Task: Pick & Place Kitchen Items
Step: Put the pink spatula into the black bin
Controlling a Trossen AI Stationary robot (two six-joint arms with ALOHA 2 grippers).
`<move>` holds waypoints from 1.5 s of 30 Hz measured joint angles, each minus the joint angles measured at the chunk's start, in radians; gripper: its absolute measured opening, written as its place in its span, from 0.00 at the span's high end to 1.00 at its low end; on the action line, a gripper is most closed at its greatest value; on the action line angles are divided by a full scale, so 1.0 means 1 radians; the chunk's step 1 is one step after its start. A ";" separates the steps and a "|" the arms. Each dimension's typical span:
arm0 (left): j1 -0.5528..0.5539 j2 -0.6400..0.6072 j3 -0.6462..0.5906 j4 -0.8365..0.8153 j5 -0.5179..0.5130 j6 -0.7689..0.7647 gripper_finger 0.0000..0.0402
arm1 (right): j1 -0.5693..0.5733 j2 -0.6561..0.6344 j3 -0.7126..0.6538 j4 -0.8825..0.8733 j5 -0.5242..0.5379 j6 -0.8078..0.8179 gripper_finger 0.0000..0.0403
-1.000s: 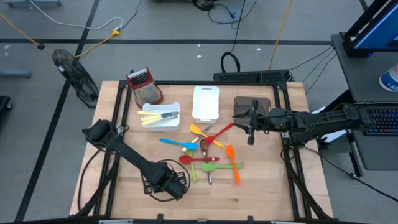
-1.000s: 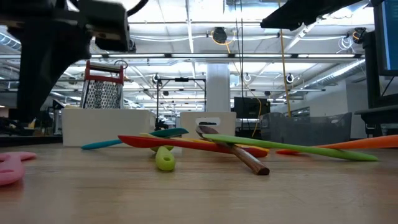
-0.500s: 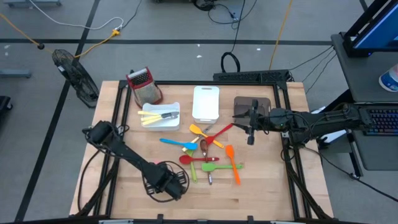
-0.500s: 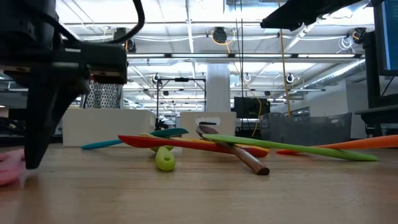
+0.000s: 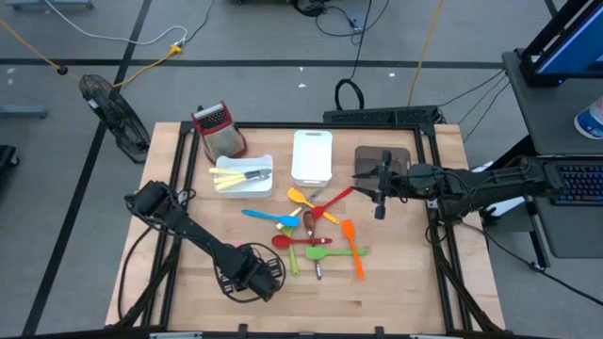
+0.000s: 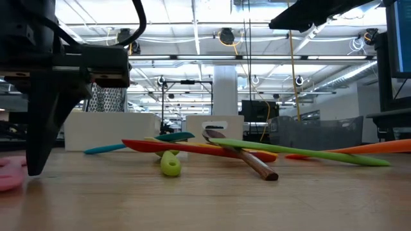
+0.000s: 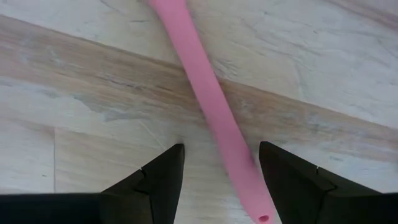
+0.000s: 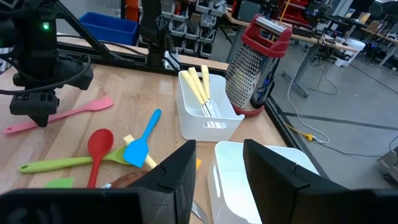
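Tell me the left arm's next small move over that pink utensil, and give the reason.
Probably close the jaws. The left gripper is down at the table with its jaws open, one on each side of the pink utensil's handle, near its end. The handle sits closer to one finger, so a slight centring shift first might steady the grip. The right gripper waits apart, over the trays.

No readable text anywhere right now: no label, brand, number or sign can be made out on the table, on the things lying there, on the arms, or in the room behind.
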State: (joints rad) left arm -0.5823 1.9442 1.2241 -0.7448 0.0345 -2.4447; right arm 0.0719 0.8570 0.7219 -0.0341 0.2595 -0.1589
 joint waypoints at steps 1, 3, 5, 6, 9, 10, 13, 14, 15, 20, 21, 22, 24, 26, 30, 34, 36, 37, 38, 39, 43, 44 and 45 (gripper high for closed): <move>0.000 0.000 0.000 0.000 0.000 0.012 0.46 | 0.000 0.000 0.000 0.000 0.000 0.000 0.68; 0.000 0.001 -0.001 0.000 0.000 0.028 0.47 | 0.000 0.000 0.000 0.000 0.000 0.000 0.68; 0.000 0.002 -0.001 0.000 -0.003 0.029 0.50 | 0.000 0.000 0.000 0.000 0.000 -0.002 0.68; 0.000 0.002 -0.001 0.000 -0.007 0.033 0.53 | 0.000 0.000 0.000 0.000 0.000 -0.002 0.68; -0.003 0.003 -0.002 -0.002 -0.030 0.040 0.65 | 0.000 0.000 0.000 0.000 0.000 -0.002 0.68; -0.006 0.003 -0.002 -0.004 -0.039 0.043 0.69 | 0.000 0.000 0.000 0.000 0.000 -0.002 0.68; -0.008 0.003 -0.003 -0.006 -0.063 0.063 0.84 | 0.000 0.000 0.000 0.000 0.000 -0.002 0.68; -0.007 0.003 -0.003 -0.006 -0.066 0.073 0.89 | 0.000 0.000 0.000 0.000 0.000 -0.002 0.68; -0.007 0.003 -0.003 -0.006 -0.074 0.081 0.93 | 0.000 0.000 0.000 0.000 0.000 -0.002 0.68; -0.028 0.004 -0.002 -0.010 -0.131 0.077 0.95 | 0.000 0.000 0.000 0.000 0.000 -0.002 0.68; -0.034 0.004 -0.003 -0.011 -0.136 0.077 0.94 | 0.000 0.000 0.000 0.000 0.000 -0.002 0.68; -0.040 0.004 -0.003 -0.012 -0.144 0.075 0.94 | 0.000 0.000 0.000 0.000 0.000 -0.002 0.68; -0.056 0.005 -0.003 -0.013 -0.162 0.056 0.95 | 0.000 0.000 0.000 0.000 0.000 -0.002 0.68; -0.075 0.001 -0.004 -0.015 -0.178 0.030 0.98 | 0.000 0.000 0.000 0.000 0.000 -0.002 0.68; -0.110 -0.014 -0.005 -0.018 -0.203 -0.005 0.97 | 0.000 0.000 0.000 0.000 0.000 -0.002 0.68; -0.124 -0.037 -0.009 -0.031 -0.220 -0.007 0.98 | 0.000 0.000 0.000 0.000 0.000 -0.003 0.68; -0.126 -0.049 -0.010 -0.046 -0.236 -0.010 0.99 | 0.000 0.000 0.000 0.000 0.000 -0.003 0.68; -0.126 -0.057 -0.009 -0.057 -0.238 -0.011 0.99 | 0.000 0.000 0.000 0.000 0.000 -0.003 0.68; -0.126 -0.062 -0.008 -0.072 -0.242 -0.011 1.00 | 0.000 0.000 0.000 0.000 0.000 -0.003 0.68; -0.125 -0.063 -0.008 -0.083 -0.246 -0.011 1.00 | 0.000 0.000 0.000 0.000 0.000 -0.003 0.68; -0.126 -0.063 -0.007 -0.083 -0.253 -0.011 0.99 | 0.000 0.000 0.000 0.000 0.000 -0.003 0.68; -0.126 -0.063 -0.007 -0.083 -0.254 -0.011 0.99 | 0.000 0.000 0.000 0.000 0.000 -0.003 0.68; -0.126 -0.063 -0.007 -0.083 -0.253 -0.011 0.99 | 0.000 0.000 0.000 0.000 0.000 -0.003 0.68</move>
State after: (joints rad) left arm -0.7082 1.8809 1.2167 -0.8280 -0.2188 -2.4557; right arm 0.0716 0.8570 0.7219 -0.0345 0.2596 -0.1616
